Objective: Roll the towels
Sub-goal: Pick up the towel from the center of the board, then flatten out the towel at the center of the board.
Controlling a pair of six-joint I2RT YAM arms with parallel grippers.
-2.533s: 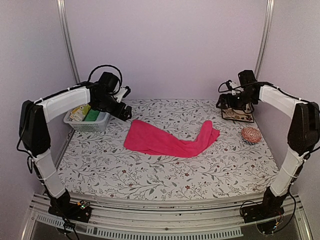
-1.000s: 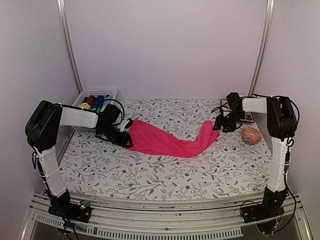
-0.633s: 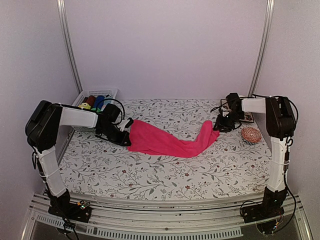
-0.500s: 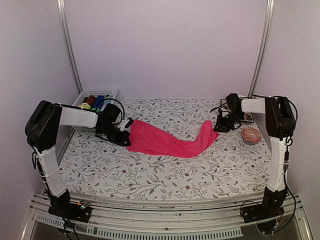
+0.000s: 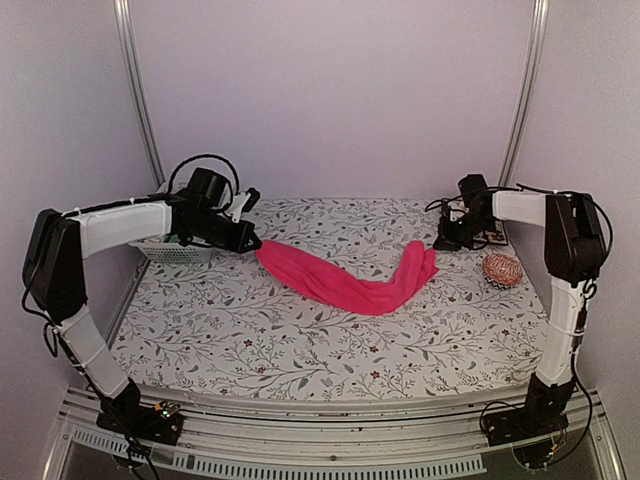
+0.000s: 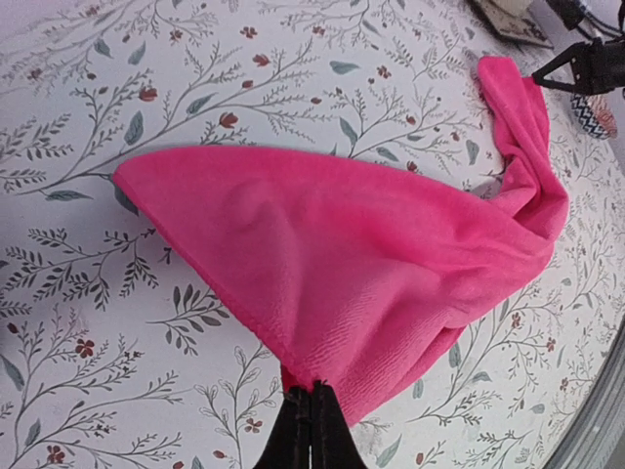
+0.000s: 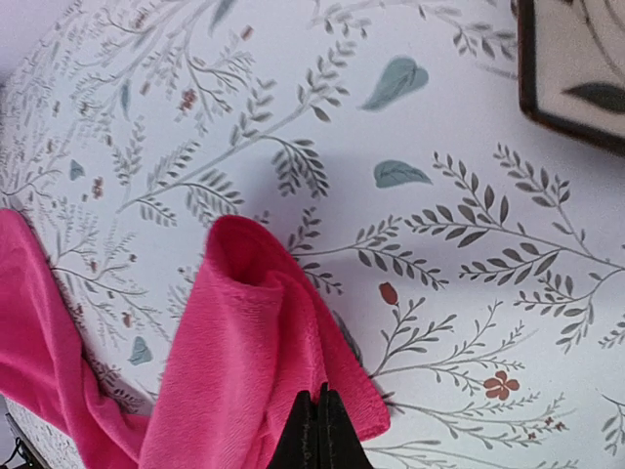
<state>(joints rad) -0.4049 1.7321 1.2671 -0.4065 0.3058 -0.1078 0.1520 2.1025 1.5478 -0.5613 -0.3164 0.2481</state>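
Observation:
One hot pink towel [image 5: 350, 285] lies across the middle of the flowered table, drawn into a long sagging strip. My left gripper [image 5: 250, 243] is shut on its left corner, which it holds a little off the cloth-covered table. The left wrist view has the towel [image 6: 342, 244] fanning out from the closed fingertips [image 6: 312, 396]. My right gripper [image 5: 440, 243] is shut on the right corner. In the right wrist view that end of the towel [image 7: 244, 352] folds over itself above the closed tips [image 7: 318, 399].
A white basket [image 5: 185, 252] stands at the back left, mostly behind my left arm. A round red-orange patterned bowl [image 5: 503, 270] lies at the right edge. A framed board [image 5: 492, 236] sits behind my right gripper, its corner showing as the board [image 7: 576, 68].
Both grippers have closed on the towel's corners. The left arm has risen and lifted its corner, so the towel is now a narrower strip. The right gripper rose slightly.

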